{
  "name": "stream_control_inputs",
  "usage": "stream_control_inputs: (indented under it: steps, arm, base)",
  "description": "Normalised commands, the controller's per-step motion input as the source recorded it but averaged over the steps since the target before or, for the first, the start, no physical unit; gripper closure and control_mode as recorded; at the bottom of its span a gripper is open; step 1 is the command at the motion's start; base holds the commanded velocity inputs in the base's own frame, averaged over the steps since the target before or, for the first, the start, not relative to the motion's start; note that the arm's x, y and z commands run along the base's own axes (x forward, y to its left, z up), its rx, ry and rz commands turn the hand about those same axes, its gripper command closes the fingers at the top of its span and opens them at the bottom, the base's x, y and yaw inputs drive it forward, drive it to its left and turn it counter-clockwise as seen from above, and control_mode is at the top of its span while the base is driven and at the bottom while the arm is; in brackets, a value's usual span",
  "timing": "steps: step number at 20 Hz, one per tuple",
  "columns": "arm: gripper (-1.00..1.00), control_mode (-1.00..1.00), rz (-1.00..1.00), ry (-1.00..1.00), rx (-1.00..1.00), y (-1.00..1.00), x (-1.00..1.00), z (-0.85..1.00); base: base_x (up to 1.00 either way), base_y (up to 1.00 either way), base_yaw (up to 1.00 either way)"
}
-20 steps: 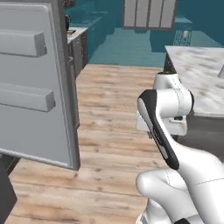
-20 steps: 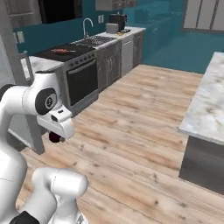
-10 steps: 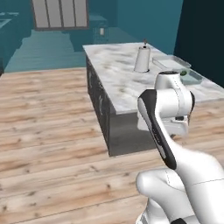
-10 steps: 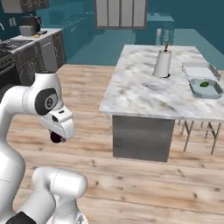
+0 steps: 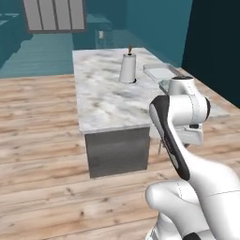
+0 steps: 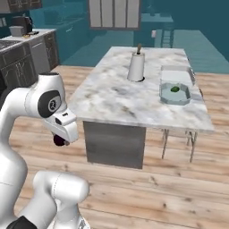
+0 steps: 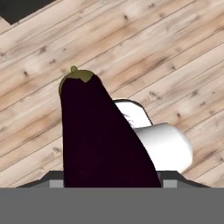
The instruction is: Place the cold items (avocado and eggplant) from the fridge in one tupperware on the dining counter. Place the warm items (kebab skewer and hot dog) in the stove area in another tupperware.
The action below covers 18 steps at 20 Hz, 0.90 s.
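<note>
Currently held: one eggplant (image 7: 94, 135), dark purple with a green cap, rising from the bottom of the hand view over wooden floor (image 7: 175, 52); the finger tips show on either side of it, so the pinch is seen directly. From the right base camera the gripper (image 6: 59, 139) hangs low beside the arm, a dark rounded end of the eggplant just showing under it, well short of the dining counter (image 6: 116, 96). On that counter: one clear tub (image 6: 175, 93) with a small green item inside, probably the avocado (image 6: 174, 89); a second, paler tub (image 6: 176, 73) just behind it; one upright paper towel roll (image 6: 136, 66) near the middle. Risks, as judged: the eggplant is long and gripped near one end, so it may swing or slip out onto the floor during the lift; carried low, it may strike the counter edge on approach; it may clip the towel roll on the way across; it may land in the wrong tub, or overhang the rim and tip out.
</note>
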Motion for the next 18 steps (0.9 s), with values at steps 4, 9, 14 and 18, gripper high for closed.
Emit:
stream_control_inputs:
  steps: [4,9,14,18]
  arm:
    - [1.00,1.00,0.00,0.00,0.00,0.00,0.00,0.00]
    - [1.00,1.00,0.00,0.00,0.00,0.00,0.00,0.00]
    - [1.00,1.00,0.00,0.00,0.00,0.00,0.00,0.00]
    - [1.00,1.00,0.00,0.00,0.00,0.00,0.00,0.00]
  base:
    - [0.35,-1.00,0.09]
    - [0.19,-1.00,0.14]
    - [0.42,-1.00,0.24]
    - [0.40,-1.00,0.26]
